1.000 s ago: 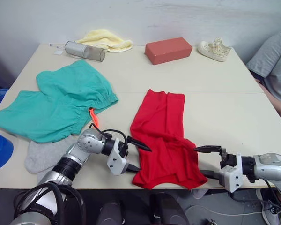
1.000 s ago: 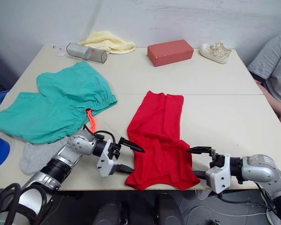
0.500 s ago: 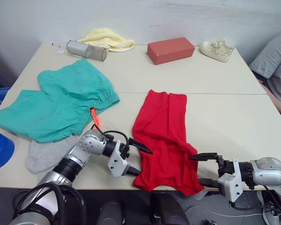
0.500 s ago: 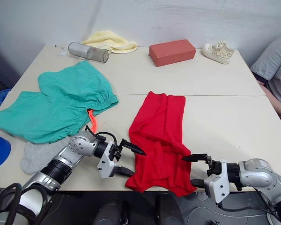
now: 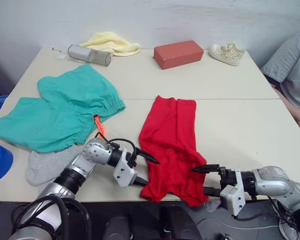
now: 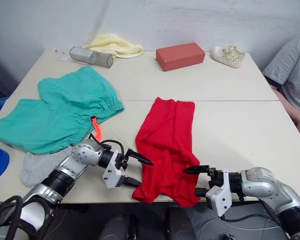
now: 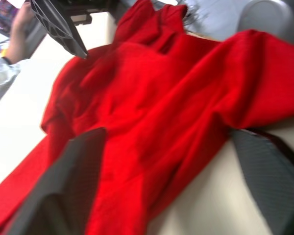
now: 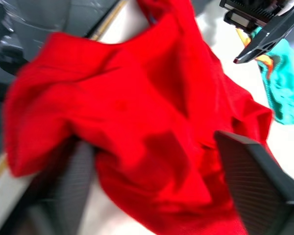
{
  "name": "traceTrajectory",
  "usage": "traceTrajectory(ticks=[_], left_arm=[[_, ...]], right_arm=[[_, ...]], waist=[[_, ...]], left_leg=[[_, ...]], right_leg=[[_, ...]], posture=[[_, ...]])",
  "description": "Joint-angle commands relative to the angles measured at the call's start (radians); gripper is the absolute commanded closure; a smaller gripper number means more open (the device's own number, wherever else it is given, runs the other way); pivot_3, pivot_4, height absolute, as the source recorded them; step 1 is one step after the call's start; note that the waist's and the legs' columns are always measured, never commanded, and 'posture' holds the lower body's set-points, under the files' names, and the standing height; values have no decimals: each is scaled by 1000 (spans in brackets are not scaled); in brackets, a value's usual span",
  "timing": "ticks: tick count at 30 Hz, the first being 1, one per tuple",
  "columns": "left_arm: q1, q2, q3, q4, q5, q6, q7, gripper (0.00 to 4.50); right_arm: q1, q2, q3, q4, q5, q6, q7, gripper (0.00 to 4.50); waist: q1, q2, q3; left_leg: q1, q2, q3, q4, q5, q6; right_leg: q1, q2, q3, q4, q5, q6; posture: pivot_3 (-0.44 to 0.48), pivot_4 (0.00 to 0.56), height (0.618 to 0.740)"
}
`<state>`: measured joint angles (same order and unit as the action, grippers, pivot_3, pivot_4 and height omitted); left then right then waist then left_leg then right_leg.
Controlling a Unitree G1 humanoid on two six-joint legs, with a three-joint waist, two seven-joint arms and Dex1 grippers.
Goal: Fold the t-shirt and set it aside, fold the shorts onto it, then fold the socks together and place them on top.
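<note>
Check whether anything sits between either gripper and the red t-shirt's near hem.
Nothing visible does. The left gripper and right gripper are both open at opposite sides of the t-shirt, its near edge between each pair of fingers in the wrist views.

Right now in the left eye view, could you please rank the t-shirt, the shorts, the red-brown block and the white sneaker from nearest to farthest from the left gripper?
1. The t-shirt: its near edge lies between the open fingers of the left gripper.
2. The shorts: farther back, on the robot's left.
3. The red-brown block: far edge of the table.
4. The white sneaker: far right corner.
</note>
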<state>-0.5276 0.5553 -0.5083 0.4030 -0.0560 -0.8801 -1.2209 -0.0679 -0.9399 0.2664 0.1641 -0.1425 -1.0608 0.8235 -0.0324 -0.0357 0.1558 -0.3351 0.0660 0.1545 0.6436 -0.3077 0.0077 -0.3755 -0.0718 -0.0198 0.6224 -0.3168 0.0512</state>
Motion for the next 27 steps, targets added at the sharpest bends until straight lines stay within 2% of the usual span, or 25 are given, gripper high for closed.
traceTrajectory(ticks=[1, 6, 7, 9, 14, 19, 22, 27], left_arm=[[33, 17, -40, -4, 10, 31, -54, 1931], [43, 35, -33, -19, -8, 46, -75, 3570], [48, 42, -33, -27, -17, 52, -86, 3846], [59, 54, -28, -44, -31, 63, -100, 4432], [93, 92, -20, -102, -78, 104, -139, 4475], [150, 158, 5, -189, -144, 156, -175, 4475], [230, 232, 31, -298, -235, 219, -208, 4475], [313, 263, 57, -406, -270, 285, -210, 4475]], right_arm=[[27, -23, 38, -14, 6, 29, 30, 2314], [59, -56, 37, -42, 51, 45, 44, 4112], [68, -66, 38, -54, 68, 52, 50, 4374], [85, -79, 33, -79, 91, 61, 54, 4500], [126, -107, 20, -125, 138, 90, 68, 4500], [193, -141, -3, -186, 177, 108, 68, 4500], [281, -183, -18, -266, 220, 131, 70, 4500], [328, -185, -24, -305, 228, 155, 71, 4500]], waist=[[2, 1, 1], [4, 5, 3], [4, 7, 4], [2, 8, 5], [0, 10, 6], [4, 9, 7], [2, 10, 8], [5, 11, 10]], left_leg=[[0, 0, 0, 0, 0, 0], [-1, 0, 0, -1, -1, 0], [-1, 0, 0, -1, -1, 0], [-1, 0, 0, -1, -1, 0], [-1, 0, 0, -6, 0, -1], [-2, -1, 0, -11, 0, -3], [-7, -1, 0, -12, 0, -4], [-17, -1, -2, -8, 0, -6]], right_leg=[[0, 0, 0, 0, 0, 0], [-1, 0, 0, 0, 0, 0], [-1, 0, 0, 0, 0, 0], [-1, 0, 0, -1, -1, -2], [-3, 0, 0, -1, -2, -1], [-7, 0, -1, 0, 0, 7], [-12, 0, -1, 1, 0, 10], [-21, 0, -2, 5, -2, 12]], posture=[[0, 150, 740], [0, 150, 740], [0, 150, 740], [0, 150, 740], [0, 150, 740], [0, 150, 740], [0, 150, 740], [0, 150, 740]])
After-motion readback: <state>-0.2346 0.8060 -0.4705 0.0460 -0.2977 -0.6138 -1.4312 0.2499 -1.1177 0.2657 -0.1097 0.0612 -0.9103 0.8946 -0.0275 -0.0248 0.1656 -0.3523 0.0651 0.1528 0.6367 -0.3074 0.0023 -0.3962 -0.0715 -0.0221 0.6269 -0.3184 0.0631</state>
